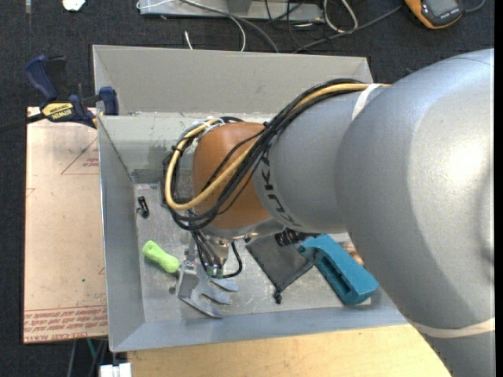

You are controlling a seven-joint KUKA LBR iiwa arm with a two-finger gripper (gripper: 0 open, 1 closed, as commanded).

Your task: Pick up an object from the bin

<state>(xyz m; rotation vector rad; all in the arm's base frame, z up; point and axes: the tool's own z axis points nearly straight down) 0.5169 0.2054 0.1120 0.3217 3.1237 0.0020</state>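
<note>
Now your gripper (206,295) hangs open and empty near the bin's (236,326) front wall; it may scrape this wall or push the small green cylinder (159,258) away.

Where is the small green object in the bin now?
The green object lies on the floor of the bin, lower left in the camera view, just left of the gripper.

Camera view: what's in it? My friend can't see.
A grey robot arm reaches into a metal bin, its gripper near the front wall. A green thing lies left of it, a blue tool and dark flat piece to its right.
</note>
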